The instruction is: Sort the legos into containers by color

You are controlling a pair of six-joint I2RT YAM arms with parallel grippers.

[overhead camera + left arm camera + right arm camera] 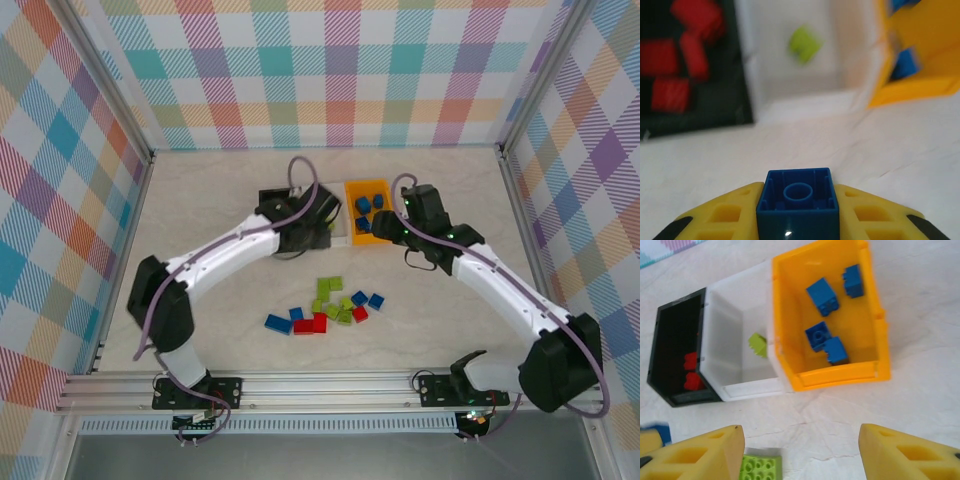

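Left gripper point(799, 222), we see, is closed narrowly on a small square blue plastic brick point(799, 197), hollow underside showing, just near of the bins, and we judge its target, the orange-yellow rectangular plastic bin point(915, 90) holding other blue bricks point(905, 64), lies far and right of the jaws, beyond the white plastic bin point(805, 102).

Black bin point(676, 332), white bin point(726, 322), orange bin point(862, 322) touching in a row; loose bricks point(325, 308) mid-tabletop; blue brick point(799, 200) gripped.
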